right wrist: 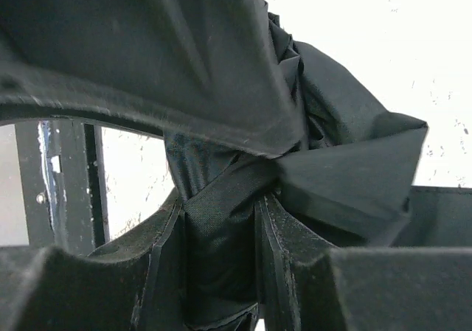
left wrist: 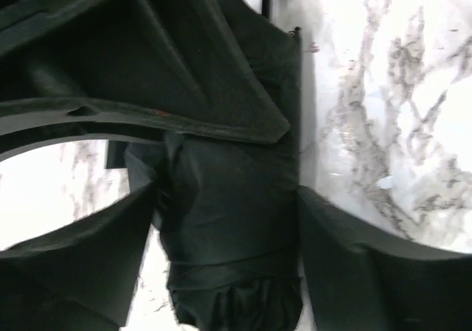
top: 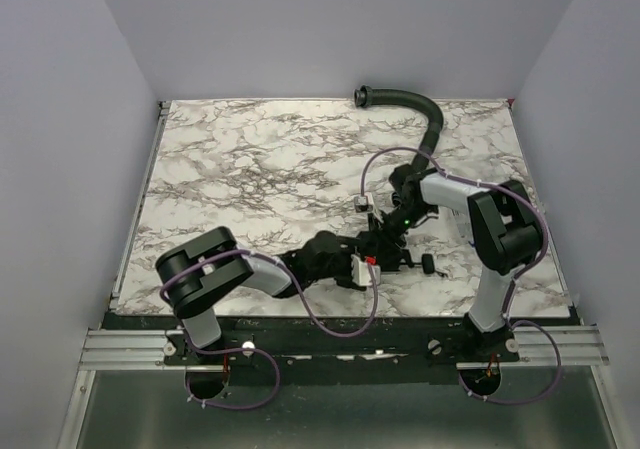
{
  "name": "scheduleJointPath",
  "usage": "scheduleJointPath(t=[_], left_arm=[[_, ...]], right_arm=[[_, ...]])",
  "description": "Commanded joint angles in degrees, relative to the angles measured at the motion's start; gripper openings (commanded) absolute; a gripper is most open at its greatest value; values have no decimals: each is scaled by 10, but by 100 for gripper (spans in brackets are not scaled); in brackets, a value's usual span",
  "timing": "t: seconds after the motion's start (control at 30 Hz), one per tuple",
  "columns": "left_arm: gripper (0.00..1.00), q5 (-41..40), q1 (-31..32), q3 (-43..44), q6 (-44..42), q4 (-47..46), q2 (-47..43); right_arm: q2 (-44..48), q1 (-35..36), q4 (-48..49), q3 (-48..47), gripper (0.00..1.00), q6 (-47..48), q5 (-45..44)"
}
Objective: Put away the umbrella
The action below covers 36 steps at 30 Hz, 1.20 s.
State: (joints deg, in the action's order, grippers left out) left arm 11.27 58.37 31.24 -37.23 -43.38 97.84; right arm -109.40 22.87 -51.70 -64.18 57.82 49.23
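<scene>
The umbrella lies folded as a black bundle on the marble table, right of centre near the front, with its small handle sticking out to the right. My left gripper reaches in from the left. In the left wrist view its jaws stand wide around the fabric bundle, with both fingertips against its sides. My right gripper comes down from the right. In the right wrist view it is shut on a bunched fold of the umbrella's black fabric, beside loose folds.
A curved black ribbed hose lies at the back right of the table. Grey walls close the table in on three sides. A black metal rail runs along the front edge between the arm bases.
</scene>
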Motion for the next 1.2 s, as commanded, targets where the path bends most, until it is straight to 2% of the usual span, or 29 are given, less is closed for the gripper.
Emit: scheduleJointPath(t=[0.0,0.07,0.1,0.2,0.23,0.3,0.47,0.63,0.7,0.8,0.83,0.9,0.93,1.03,1.17], left_arm=[[52,55,2,41,19,100,19],[23,66,3,61,41,157,29],[16,72,3,61,54,171,34],[6,84,0,56,102,198,46],[4,91,-5,59,124,218,55],[2,103,-16,63,172,241,68],[1,131,-41,110,263,319,114],[1,159,-72,114,327,329,134],[1,169,-80,111,345,326,136],[1,198,-98,126,369,350,156],[1,207,-101,129,381,355,162],[1,230,-108,142,400,370,180],[1,241,-113,147,407,375,187],[1,282,-125,164,427,390,214],[1,328,-138,193,446,417,254]], right_arm=[[-70,11,-31,47,11,1,-144],[-67,11,-27,48,16,0,-138],[-63,11,-23,48,19,-2,-137],[-33,2,-19,39,33,-6,-129],[-17,-5,-20,29,41,-5,-123],[10,-27,-32,2,52,-1,-109],[69,-84,-82,-86,69,26,-71],[131,-104,-90,-109,72,56,-67],[167,-109,-75,-89,73,76,-65],[239,-111,-59,-31,76,161,-35],[264,-111,-60,-4,81,207,-17],[307,-111,-43,73,97,308,4],[323,-111,-15,105,100,327,9],[357,-107,85,177,100,321,1],[352,-106,157,200,100,311,-23]])
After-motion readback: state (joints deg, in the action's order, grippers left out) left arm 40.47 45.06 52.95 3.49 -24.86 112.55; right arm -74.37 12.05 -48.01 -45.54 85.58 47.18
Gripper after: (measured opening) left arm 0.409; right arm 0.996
